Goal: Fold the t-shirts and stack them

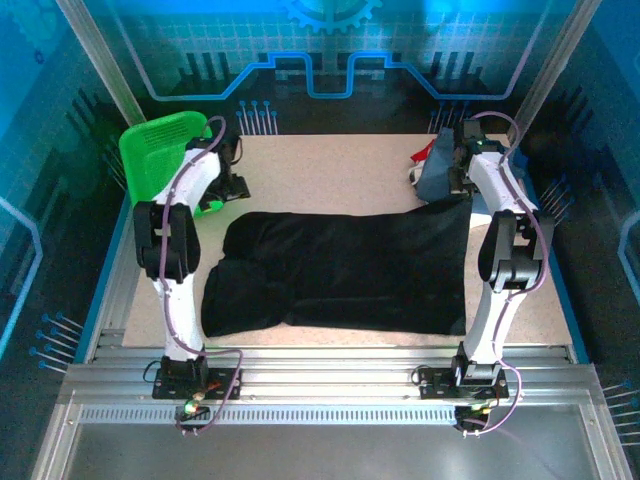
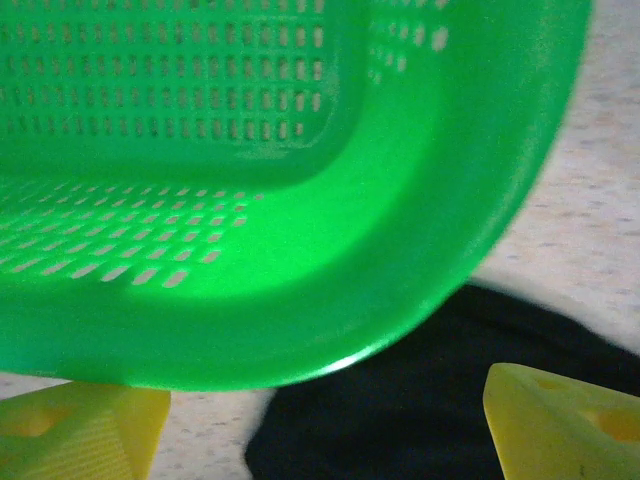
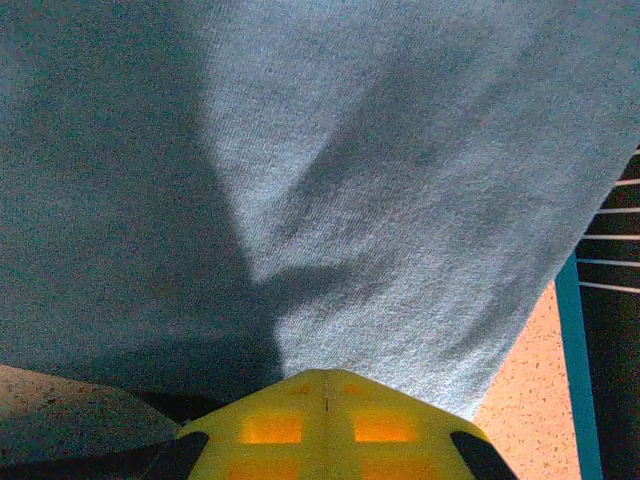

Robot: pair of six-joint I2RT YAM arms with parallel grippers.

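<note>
1. Two arms are seen in the top external view, the left arm point(image 1: 175, 240) and the right arm point(image 1: 510, 250). Both are stretched toward the far side of the surface point(image 1: 330, 165).
2. The black t-shirt point(image 1: 340, 270) is laid out flat across the middle of the surface, between the two arms. Its near edge lies close to the near edge of the surface.
3. The green basket point(image 1: 158, 150) stands upright at the far left corner. The left wrist is positioned just beside it. The state of either set of jaws cannot be read from this view.
4. The slate-blue t-shirt point(image 1: 437, 180) is located at the far right, at the end of the right arm and just beside the far right corner of the black t-shirt. Red cloth point(image 1: 427, 152) and white cloth point(image 1: 414, 174) are seen just behind it.
5. In the left wrist view, the left jaws are shown open. The yellow fingertips point(image 2: 70, 435) are set well apart, and nothing is held between them. The basket's rim and mesh wall lie directly ahead, and part of the black t-shirt is seen on the surface beneath the rim.
6. In the right wrist view, the right jaws are shown closed. The yellow fingertips point(image 3: 270, 425) are pressed together along a centre seam. The slate-blue t-shirt is gripped, its folds drawn in toward the tips. A strip of the surface is seen at lower right, beside a blue frame rail point(image 3: 568, 350).
</note>
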